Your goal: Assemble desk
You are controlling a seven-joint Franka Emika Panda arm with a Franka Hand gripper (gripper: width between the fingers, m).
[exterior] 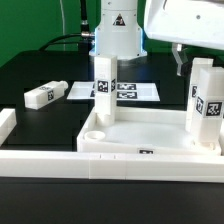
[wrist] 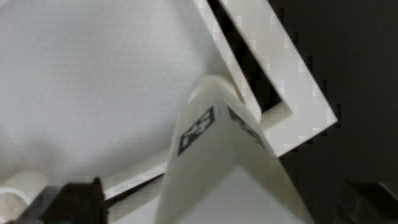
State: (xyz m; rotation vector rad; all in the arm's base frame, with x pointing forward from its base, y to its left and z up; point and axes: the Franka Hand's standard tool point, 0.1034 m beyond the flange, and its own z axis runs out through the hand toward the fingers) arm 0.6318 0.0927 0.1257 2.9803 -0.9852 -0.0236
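Note:
The white tray-like tabletop [exterior: 140, 135] lies in the middle of the table. One tagged white leg [exterior: 104, 82] stands upright in its far corner on the exterior view's left. A second tagged leg [exterior: 206, 100] stands upright at the far corner on the right. My gripper [exterior: 188, 62] hangs over the top of a third upright leg, at the near right corner. In the wrist view this leg [wrist: 231, 160] rises from the tabletop [wrist: 89, 80] toward the camera. One dark finger [wrist: 75, 200] shows beside it with a gap between them; the other finger is lost in the dark. A fourth leg [exterior: 45, 94] lies loose on the left.
The marker board [exterior: 128, 91] lies flat behind the tabletop. Long white border bars run along the front [exterior: 50, 160] and the left edge [exterior: 5, 125]. The robot's base [exterior: 118, 35] stands at the back.

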